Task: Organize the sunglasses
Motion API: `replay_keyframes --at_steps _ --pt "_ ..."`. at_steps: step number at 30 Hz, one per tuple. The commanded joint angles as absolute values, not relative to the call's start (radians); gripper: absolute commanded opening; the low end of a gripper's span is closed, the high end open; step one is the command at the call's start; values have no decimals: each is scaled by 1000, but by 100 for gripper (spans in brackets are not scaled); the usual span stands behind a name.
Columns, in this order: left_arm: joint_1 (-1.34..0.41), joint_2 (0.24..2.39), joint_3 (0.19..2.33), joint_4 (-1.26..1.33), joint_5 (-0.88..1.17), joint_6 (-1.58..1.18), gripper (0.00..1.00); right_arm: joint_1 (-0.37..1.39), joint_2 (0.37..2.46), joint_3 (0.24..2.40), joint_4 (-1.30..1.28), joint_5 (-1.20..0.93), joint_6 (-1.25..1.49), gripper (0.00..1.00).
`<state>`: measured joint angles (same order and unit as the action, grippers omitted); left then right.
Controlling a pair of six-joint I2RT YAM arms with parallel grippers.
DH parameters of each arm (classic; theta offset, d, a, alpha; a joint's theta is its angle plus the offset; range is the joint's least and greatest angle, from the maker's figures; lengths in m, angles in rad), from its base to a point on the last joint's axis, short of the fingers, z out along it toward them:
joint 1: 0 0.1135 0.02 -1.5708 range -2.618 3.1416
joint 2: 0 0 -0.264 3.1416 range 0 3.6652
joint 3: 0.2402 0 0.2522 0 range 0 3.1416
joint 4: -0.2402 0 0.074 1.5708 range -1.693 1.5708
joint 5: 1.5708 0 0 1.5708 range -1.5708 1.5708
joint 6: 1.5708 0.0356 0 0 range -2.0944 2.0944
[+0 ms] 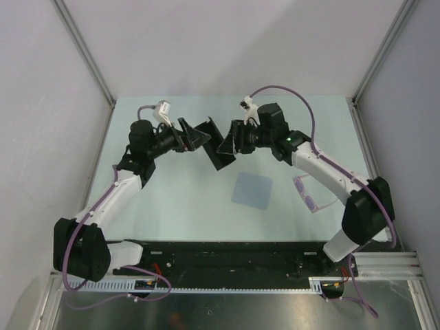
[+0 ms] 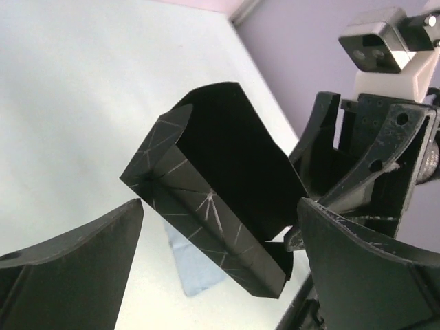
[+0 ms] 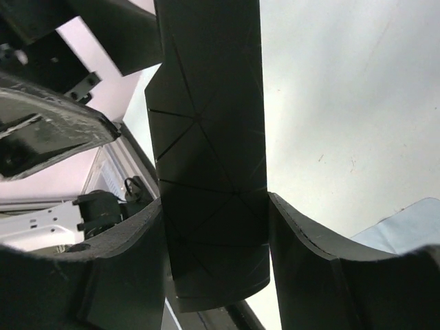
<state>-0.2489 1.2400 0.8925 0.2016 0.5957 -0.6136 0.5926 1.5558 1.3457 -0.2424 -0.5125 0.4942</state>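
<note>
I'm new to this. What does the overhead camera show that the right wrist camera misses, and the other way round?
Only overhead: the sunglasses lying on the table beside the right arm.
Only right wrist: close up, the fingers of the right gripper pressed against both sides of the black case, its crease lines visible.
Both: that case and the blue cloth, though the wrist view shows just a corner of it.
</note>
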Motion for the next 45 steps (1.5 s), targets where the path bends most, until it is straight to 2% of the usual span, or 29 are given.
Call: replay_keyframes --at_steps 1,4,7,20,33,37,38,45 --pt "-242 1195 873 100 381 -497 100 606 1634 1347 -135 -528 535 0" --pt "-218 1158 877 -7 197 -462 100 607 1701 1345 -95 -563 557 0" --pt "-192 1129 871 -95 103 -460 100 617 1765 1345 -60 -589 554 0" --pt "-178 1063 802 -236 28 -506 97 640 2051 1345 216 -825 709 0" --pt "-175 1066 770 -267 95 -518 96 617 2244 1345 476 -953 910 0" --pt "-175 1078 762 -267 112 -517 97 612 2244 1345 417 -930 859 12" --pt "-175 1081 759 -267 112 -518 97 612 2244 1345 408 -922 856 21" --pt "-175 1118 749 -265 118 -518 99 618 2220 1345 321 -879 792 48"
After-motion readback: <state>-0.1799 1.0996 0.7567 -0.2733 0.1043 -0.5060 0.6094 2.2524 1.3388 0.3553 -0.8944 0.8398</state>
